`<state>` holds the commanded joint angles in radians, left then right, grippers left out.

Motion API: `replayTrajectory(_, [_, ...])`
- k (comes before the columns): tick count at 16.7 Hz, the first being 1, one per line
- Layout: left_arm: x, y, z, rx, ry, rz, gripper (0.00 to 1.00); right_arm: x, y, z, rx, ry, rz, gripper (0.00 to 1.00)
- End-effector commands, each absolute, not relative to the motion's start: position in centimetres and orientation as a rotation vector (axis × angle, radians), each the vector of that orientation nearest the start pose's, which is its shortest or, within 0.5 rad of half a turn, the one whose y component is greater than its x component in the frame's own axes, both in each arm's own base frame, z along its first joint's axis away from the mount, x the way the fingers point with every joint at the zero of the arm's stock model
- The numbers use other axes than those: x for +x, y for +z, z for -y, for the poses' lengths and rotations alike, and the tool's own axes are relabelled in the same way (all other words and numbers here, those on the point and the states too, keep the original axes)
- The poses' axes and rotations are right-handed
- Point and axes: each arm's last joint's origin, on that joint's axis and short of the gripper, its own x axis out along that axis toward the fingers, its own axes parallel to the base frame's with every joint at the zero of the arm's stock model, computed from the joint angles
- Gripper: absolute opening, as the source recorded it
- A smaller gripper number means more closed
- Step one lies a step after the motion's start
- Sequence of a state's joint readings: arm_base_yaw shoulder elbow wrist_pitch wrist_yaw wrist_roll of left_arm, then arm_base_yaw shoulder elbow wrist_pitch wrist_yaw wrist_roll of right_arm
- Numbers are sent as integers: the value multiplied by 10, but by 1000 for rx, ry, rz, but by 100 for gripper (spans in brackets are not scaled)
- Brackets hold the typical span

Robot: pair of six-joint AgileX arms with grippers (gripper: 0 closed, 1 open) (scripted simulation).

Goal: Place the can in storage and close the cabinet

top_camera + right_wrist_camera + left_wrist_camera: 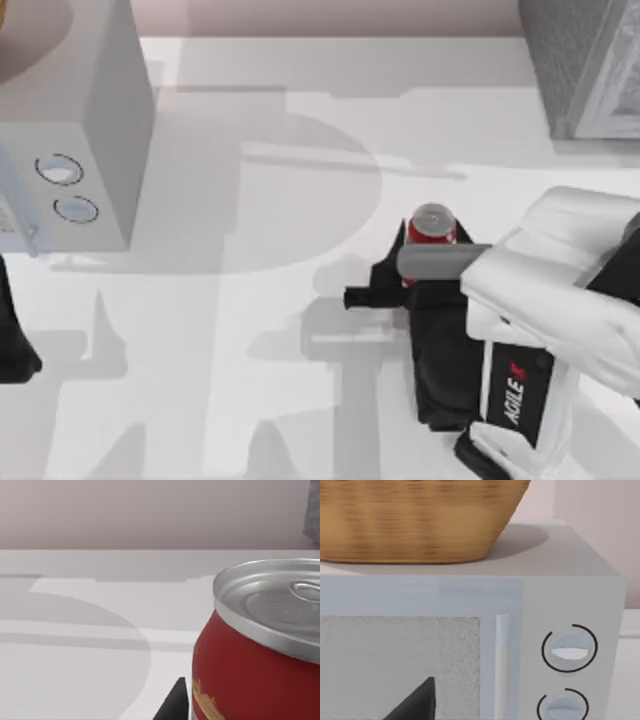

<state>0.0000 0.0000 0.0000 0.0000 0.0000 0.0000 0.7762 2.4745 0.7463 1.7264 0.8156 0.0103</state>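
Right claw (408, 268) is at the can (432, 228), right of centre on the table (250, 400). From the top view, the can stands upright just past the claw's black body, partly covered by a grey cylindrical part of the arm. A dark finger (365, 296) sticks out to the left of the can. In the right wrist view the can (255, 665) is very close: red side, a bit of orange-yellow label, silver lid with pull tab. 1 dark fingertip (174, 705) shows just beside its base. Can't tell if the claw is open, closed or actually gripping the can; whether the fingertip touches it isn't visible.

Left arm is parked at the table's left edge; a dark part of it shows low at the left of the top view. Its claw's state can't be judged. In the left wrist view a dark tip (417, 702) sits in front of a microwave (560, 595) with 2 round knobs (569, 649), and a wicker basket (415, 520) rests on top of the microwave.

A grey cabinet (585, 65) sits at the far right corner of the table, well beyond the right claw and the can. The microwave (95, 140) is far off to the claw's left.
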Motion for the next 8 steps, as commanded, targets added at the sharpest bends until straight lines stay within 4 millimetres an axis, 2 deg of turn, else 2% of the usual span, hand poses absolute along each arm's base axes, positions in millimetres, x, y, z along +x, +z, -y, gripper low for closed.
replayTrajectory(5, [106, 160, 1, 0, 0, 0, 100, 258, 11, -226, 2, -11, 6, 2])
replayTrajectory(8, [106, 160, 1, 0, 0, 0, 100, 258, 11, -226, 2, -11, 6, 0])
